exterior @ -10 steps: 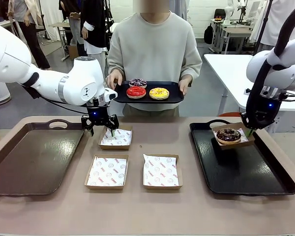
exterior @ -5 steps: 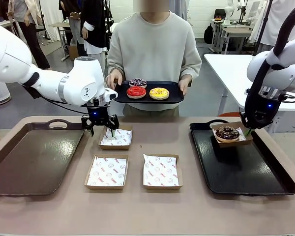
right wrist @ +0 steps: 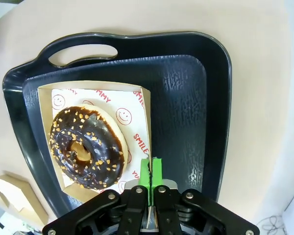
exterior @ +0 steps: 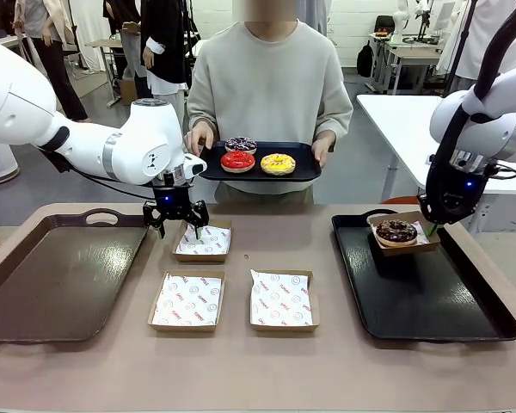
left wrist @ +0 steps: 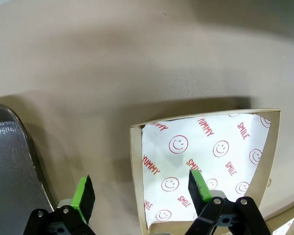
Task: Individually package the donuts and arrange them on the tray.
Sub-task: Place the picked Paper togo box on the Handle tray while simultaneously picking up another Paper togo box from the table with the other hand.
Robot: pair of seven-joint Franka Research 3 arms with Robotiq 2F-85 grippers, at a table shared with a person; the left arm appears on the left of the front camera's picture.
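Brown cardboard box (right wrist: 130,117) holding the pale-sprinkled chocolate ring donut (right wrist: 100,142), just lowered a touch and shifted farther back over the right black tray (exterior: 430,301), rim pinched in the closed right hand (right wrist: 151,169). Probably still placing number one. Left hand (left wrist: 140,187) open astride an empty paper-lined box (left wrist: 210,147).

"YUMMY" and "SMILE", red print, box liner (left wrist: 206,152)

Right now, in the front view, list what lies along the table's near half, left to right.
dark brown tray → left paper-lined box → right paper-lined box → black tray
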